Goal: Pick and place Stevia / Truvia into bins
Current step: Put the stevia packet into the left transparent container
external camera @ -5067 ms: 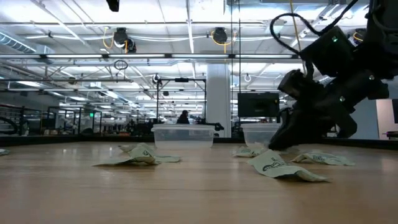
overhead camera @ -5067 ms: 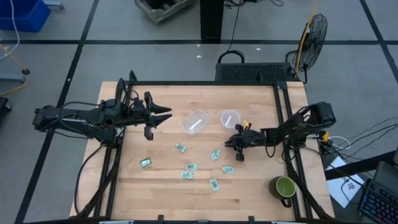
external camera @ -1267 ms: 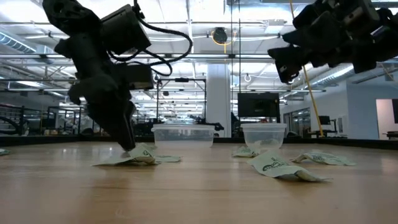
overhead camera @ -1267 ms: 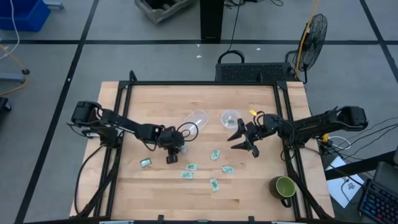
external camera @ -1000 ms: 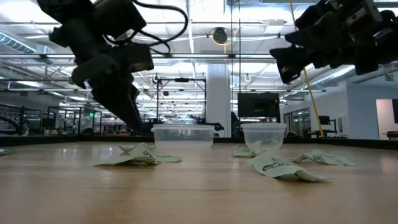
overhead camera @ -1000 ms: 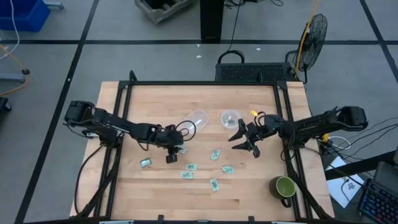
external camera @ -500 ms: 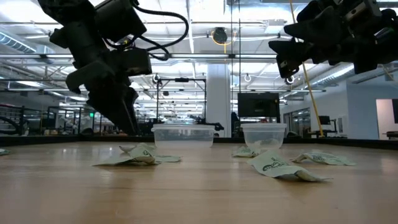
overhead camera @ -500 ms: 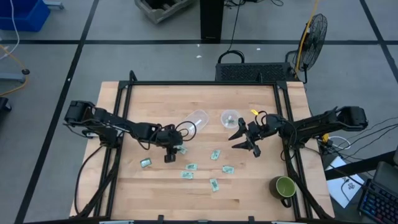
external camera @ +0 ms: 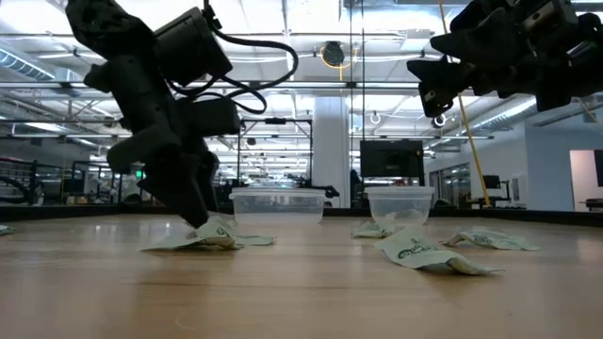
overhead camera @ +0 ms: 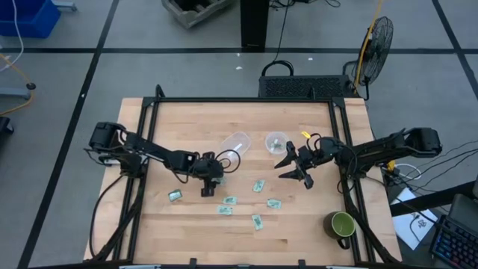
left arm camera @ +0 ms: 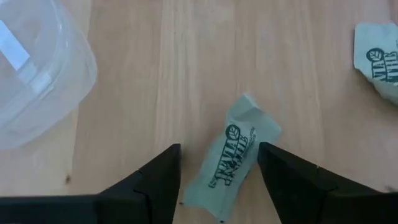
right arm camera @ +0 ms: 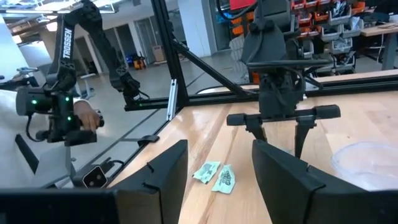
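Observation:
Several pale green and white Truvia sachets lie on the wooden table (overhead camera: 187,232), among them ones in the high view (overhead camera: 258,185) (overhead camera: 274,202) (overhead camera: 175,195). Two clear cups stand behind them, the left cup (overhead camera: 234,143) and the right cup (overhead camera: 277,140). My left gripper (overhead camera: 208,187) is open and low over one sachet (left arm camera: 233,155), with a finger on each side of it; in the low view its fingertips (external camera: 200,224) reach down to this sachet (external camera: 215,234). My right gripper (overhead camera: 288,166) is open and empty, held above the table in front of the right cup.
A green mug (overhead camera: 342,224) stands at the table's front right. A black frame (overhead camera: 239,100) rims the table. In the right wrist view a person's hand (right arm camera: 87,118) shows beyond the table's edge. Bare wood lies along the table's front.
My left gripper, raised off the table half a second ago, has dropped back down over the sachet by the left cup. The right arm has risen and its gripper has opened wider.

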Controlling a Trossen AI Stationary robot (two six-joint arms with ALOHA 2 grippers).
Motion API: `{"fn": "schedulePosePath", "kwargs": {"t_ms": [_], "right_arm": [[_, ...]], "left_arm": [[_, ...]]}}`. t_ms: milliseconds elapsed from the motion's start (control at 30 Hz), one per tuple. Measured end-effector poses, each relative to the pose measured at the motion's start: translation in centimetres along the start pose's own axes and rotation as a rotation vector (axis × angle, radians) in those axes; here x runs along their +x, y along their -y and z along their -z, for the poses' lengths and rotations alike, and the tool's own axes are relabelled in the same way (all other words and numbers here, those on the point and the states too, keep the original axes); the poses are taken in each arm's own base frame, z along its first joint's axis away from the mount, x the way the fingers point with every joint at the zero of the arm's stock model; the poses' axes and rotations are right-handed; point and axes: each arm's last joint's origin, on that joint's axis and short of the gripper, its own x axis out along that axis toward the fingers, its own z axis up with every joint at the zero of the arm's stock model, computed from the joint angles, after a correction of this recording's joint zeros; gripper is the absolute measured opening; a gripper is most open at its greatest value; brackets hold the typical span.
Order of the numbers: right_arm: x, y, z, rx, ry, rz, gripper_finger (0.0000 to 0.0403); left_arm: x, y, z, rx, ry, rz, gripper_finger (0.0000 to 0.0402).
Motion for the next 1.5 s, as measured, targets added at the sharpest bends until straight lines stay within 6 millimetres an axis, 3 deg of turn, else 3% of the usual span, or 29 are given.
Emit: {"fn": "schedulePosePath", "kwargs": {"t_ms": [133,367,567,633,867,1000,1233,1500], "right_arm": [[0.0,0.0,-0.1,-0.007,0.005,-0.001,0.0173],[0.0,0.0,-0.1,-0.010,0.005,-0.001,0.0173],[0.0,0.0,-0.1,-0.010,0.005,-0.001,0.0173],[0.0,0.0,-0.1,-0.010,0.005,-0.001,0.0173],[0.0,0.0,-0.1,-0.013,0.010,-0.002,0.0173],[0.0,0.0,-0.1,-0.012,0.009,-0.002,0.0173],[0.0,0.0,-0.1,-0.013,0.010,-0.002,0.0173],[0.0,0.0,-0.1,-0.013,0.009,-0.001,0.0173]], "left_arm": [[0.1,0.1,0.1,-0.002,-0.013,0.011,0.0187],[-1.2,0.0,-0.5,-0.006,0.056,0.005,0.0092],[-3.2,-0.6,-1.7,-0.053,0.183,-0.056,0.0015],[-4.3,-0.9,-2.4,-0.081,0.264,-0.074,0.0006],[-7.8,-2.3,-3.8,-0.116,0.444,-0.058,0.0018],[-8.4,-2.4,-2.9,-0.131,0.355,-0.013,0.0032],[-5.9,-0.5,-1.1,-0.107,0.139,0.037,0.0145],[-2.3,0.5,-0.5,-0.035,0.061,-0.027,0.0256]]}}
